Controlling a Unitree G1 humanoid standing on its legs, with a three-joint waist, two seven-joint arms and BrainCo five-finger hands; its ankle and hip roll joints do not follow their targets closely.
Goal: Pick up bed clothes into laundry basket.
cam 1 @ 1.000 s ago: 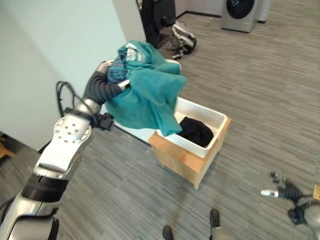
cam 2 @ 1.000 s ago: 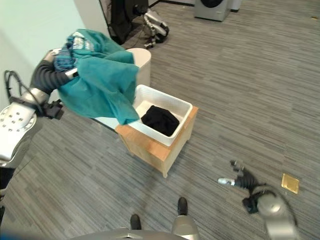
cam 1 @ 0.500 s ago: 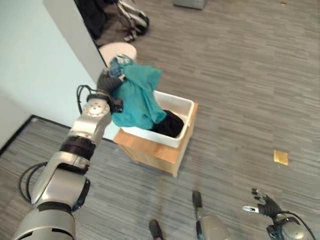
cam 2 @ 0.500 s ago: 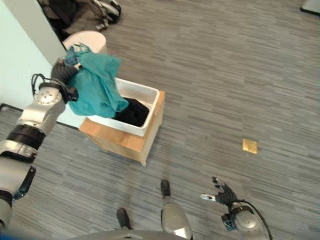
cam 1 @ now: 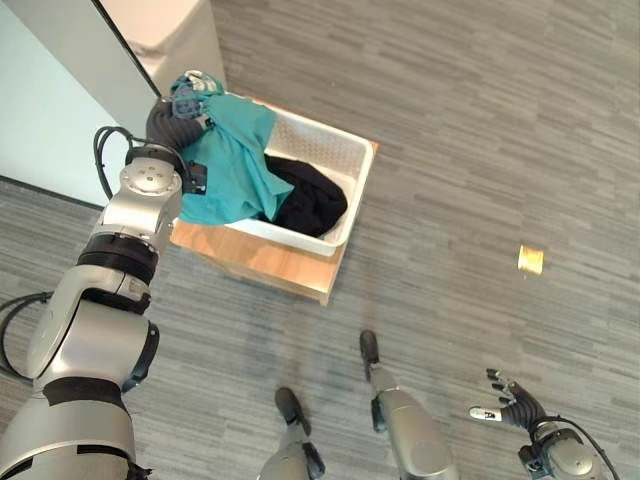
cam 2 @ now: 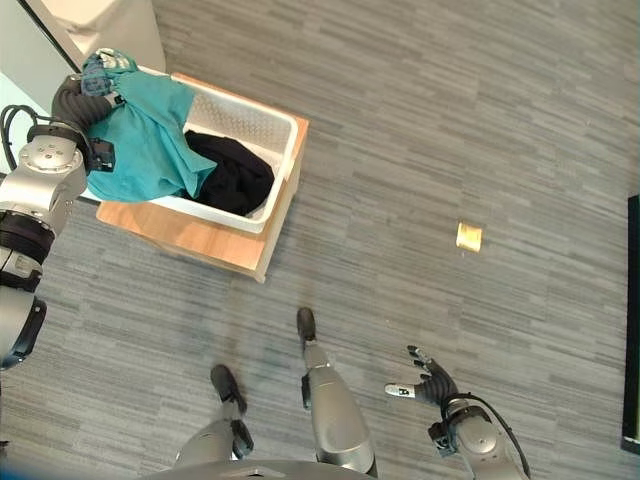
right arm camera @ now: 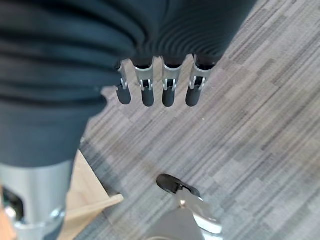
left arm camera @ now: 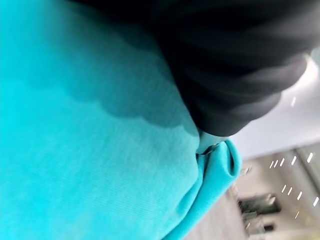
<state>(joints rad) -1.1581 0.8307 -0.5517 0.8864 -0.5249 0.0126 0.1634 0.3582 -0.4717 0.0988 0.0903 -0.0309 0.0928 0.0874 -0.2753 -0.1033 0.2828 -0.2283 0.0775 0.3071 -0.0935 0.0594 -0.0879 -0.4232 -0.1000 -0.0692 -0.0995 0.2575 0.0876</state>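
The cloth is teal, with a small blue checked part at its top. The laundry basket is white, the garment inside it is black, and the stand under it is light brown wood. The floor is grey with fine stripes, and a small yellow-tan square lies on it.

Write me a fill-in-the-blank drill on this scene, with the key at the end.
1. The white basket stands on a ___ stand.
2. Already inside the basket lies a ___ garment.
3. The cloth draped over the left hand is ___ in colour.
4. The right hand hangs with its fingers ___.

Missing words: wooden; black; teal; open
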